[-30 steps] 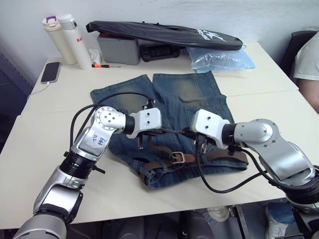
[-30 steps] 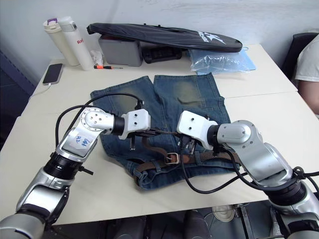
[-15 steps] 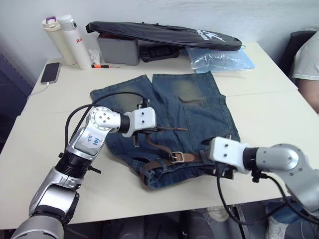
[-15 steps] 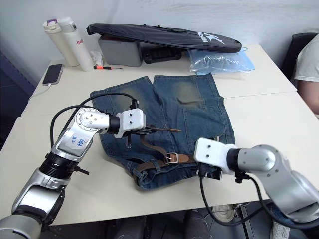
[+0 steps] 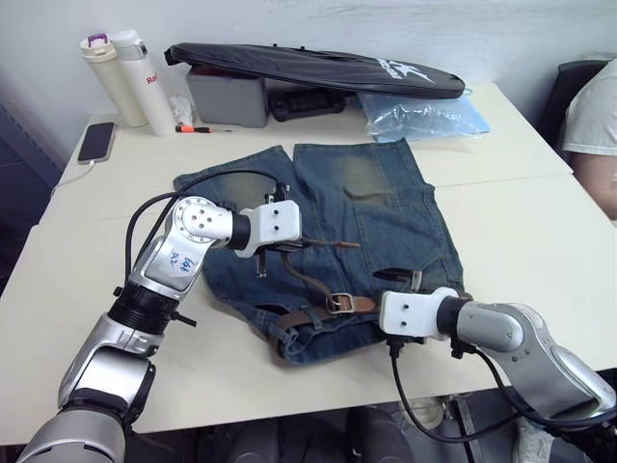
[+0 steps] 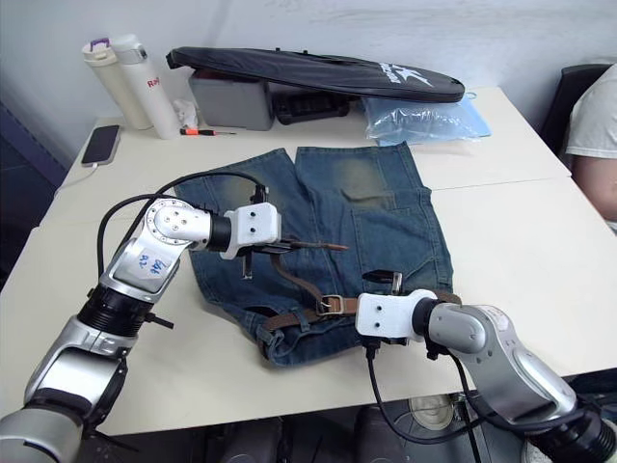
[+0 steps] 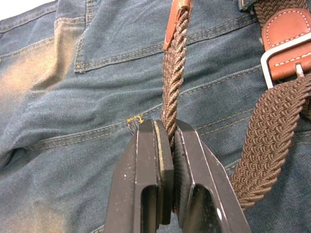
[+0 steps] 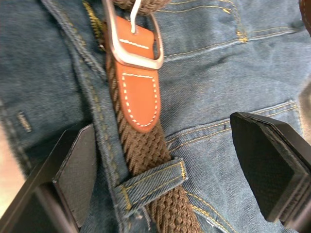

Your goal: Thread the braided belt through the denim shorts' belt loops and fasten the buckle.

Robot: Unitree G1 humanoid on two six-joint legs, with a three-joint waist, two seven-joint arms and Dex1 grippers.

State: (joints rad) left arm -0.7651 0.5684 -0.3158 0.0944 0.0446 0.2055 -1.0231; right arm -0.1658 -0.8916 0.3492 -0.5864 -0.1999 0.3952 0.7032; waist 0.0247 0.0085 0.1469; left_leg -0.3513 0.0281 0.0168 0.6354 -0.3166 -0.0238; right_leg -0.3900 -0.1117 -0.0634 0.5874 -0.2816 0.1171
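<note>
The denim shorts (image 5: 357, 203) lie flat on the table, waistband toward me. The braided belt (image 5: 307, 278) runs along the waistband, and its silver buckle (image 5: 339, 303) sits near the middle. The belt's free tail rises from the buckle to my left gripper (image 7: 171, 138), which is shut on the braid just short of the leather tip (image 7: 176, 19). My right gripper (image 8: 170, 155) stands wide open over the waistband just right of the buckle (image 8: 133, 41). One of its fingers is on each side of the belt, above a belt loop (image 8: 150, 182) that the strap passes under.
At the back of the table lie a clear blue plastic bag (image 5: 419, 114), a long black bag (image 5: 318, 66), a grey box (image 5: 228, 96), two bottles (image 5: 120, 72) and a phone (image 5: 97, 140). A person's arm (image 5: 593, 125) shows at the right edge.
My right gripper let go of the belt tail, opened wide, pulled back toward me, and now hovers at the waistband beside the buckle. The left gripper still holds the tail, shifted slightly left.
</note>
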